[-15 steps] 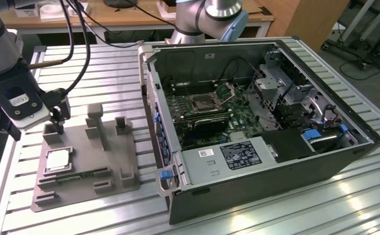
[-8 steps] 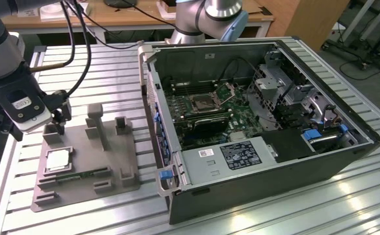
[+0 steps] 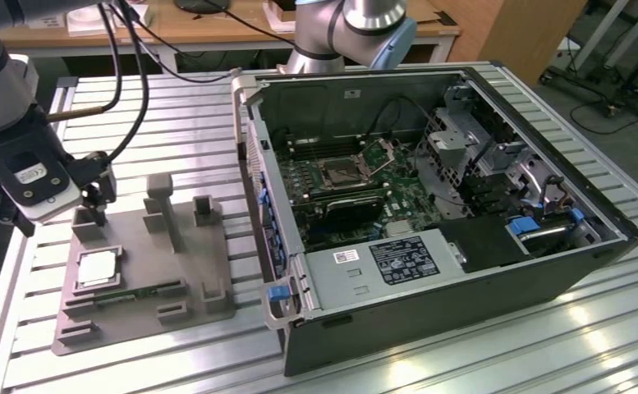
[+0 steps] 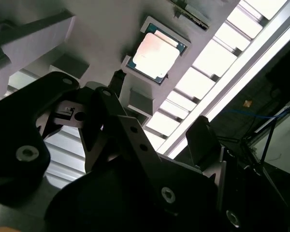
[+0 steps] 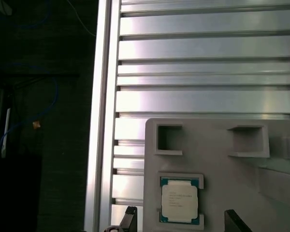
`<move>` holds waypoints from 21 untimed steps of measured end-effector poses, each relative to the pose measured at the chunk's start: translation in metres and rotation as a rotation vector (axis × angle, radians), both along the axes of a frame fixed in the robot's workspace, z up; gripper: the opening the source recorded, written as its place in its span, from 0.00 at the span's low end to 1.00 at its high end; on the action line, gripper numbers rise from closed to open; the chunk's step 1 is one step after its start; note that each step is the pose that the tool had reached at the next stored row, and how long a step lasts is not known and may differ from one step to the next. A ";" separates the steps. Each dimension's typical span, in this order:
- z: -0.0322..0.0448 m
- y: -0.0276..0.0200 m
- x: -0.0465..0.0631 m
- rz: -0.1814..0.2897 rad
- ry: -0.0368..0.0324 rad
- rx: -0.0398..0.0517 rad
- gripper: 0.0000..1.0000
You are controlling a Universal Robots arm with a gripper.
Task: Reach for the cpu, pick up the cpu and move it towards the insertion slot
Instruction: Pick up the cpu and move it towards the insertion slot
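The cpu [image 3: 98, 268], a small silvery square chip, lies flat in a recess of the grey fixture plate [image 3: 193, 271] at the exterior view's left. It also shows in both wrist views [image 4: 157, 50] [image 5: 180, 200]. My gripper [image 3: 65, 215] hangs open above the plate, just behind the cpu, and holds nothing. In the first wrist view the gripper [image 5: 181, 223] has one dark fingertip [image 5: 130, 216] on each side of the chip, apart from it. The insertion slot [image 3: 346, 171] sits on the motherboard inside the open computer case, with its metal lid raised.
The open computer case [image 3: 429, 287] takes up the middle and the exterior view's right of the slatted aluminium table [image 3: 165, 107]. Upright grey blocks [image 3: 161, 197] stand on the fixture plate. The base of my arm [image 3: 351, 33] stands behind the case. Cables [image 3: 121, 74] hang near my arm.
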State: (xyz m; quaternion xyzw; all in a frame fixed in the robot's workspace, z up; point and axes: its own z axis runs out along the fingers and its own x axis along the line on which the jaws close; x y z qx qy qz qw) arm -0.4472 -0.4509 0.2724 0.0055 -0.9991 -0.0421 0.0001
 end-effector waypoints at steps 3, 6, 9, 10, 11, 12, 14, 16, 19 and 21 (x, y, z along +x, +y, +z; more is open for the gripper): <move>-0.0016 0.0006 0.000 -0.002 0.0000 0.0000 0.78; -0.0053 0.0011 -0.001 -0.002 0.0002 -0.0002 0.78; -0.0091 0.0014 -0.001 -0.002 0.0001 -0.0001 0.78; -0.0104 0.0014 -0.001 -0.002 0.0000 -0.0001 0.78; -0.0118 0.0016 -0.001 -0.002 -0.0001 0.0000 0.78; -0.0132 0.0017 -0.001 -0.002 0.0001 -0.0001 0.78; -0.0161 0.0019 -0.001 -0.002 0.0000 -0.0001 0.78; -0.0189 0.0020 -0.002 -0.002 0.0001 -0.0001 0.78; -0.0223 0.0022 -0.002 -0.002 0.0001 -0.0001 0.78; -0.0241 0.0022 -0.003 -0.002 0.0001 -0.0001 0.78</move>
